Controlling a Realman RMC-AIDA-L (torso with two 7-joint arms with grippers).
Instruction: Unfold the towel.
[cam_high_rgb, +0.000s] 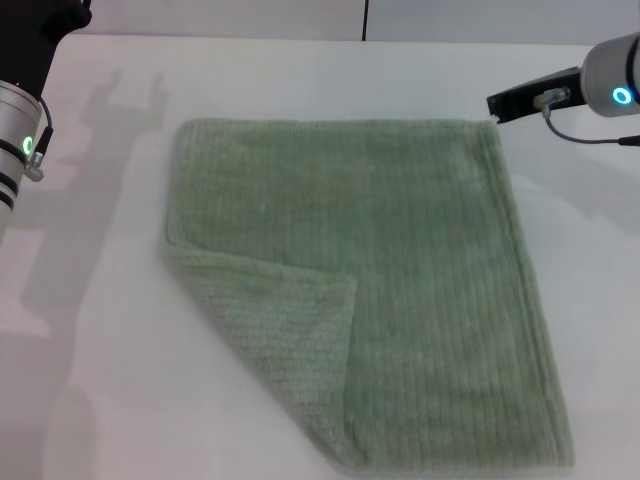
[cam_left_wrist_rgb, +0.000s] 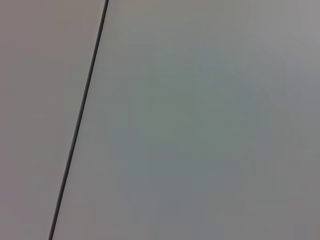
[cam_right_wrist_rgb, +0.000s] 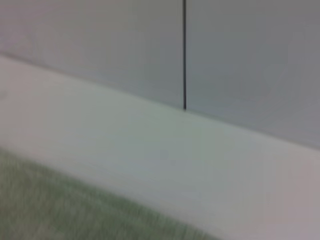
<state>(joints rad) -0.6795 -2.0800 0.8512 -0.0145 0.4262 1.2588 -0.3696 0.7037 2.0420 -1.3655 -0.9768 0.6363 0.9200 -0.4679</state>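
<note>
Item one: the sage-green towel (cam_high_rgb: 400, 290), ribbed terry, lying flat on the white tabletop (cam_high_rgb: 110, 380) in front of me, mostly spread out. Its near-left corner (cam_high_rgb: 290, 340) is folded over onto the cloth, forming a paler triangular flap; the other edges I can see lie straight.

Item two: left arm (cam_high_rgb: 18, 140), at the far left edge of the head view, raised and well apart from the towel. I cannot tell the state of its fingers; its wrist camera shows only a plain wall panel with a dark seam (cam_left_wrist_rgb: 80, 120).

Item three: right arm (cam_high_rgb: 610, 85), at the far right, its dark end (cam_high_rgb: 525, 97) just beside the towel's far-right corner. Whether its fingers are apart or together I cannot tell. Its wrist camera shows what appears to be the towel's edge (cam_right_wrist_rgb: 60, 210) against the tabletop.
</note>
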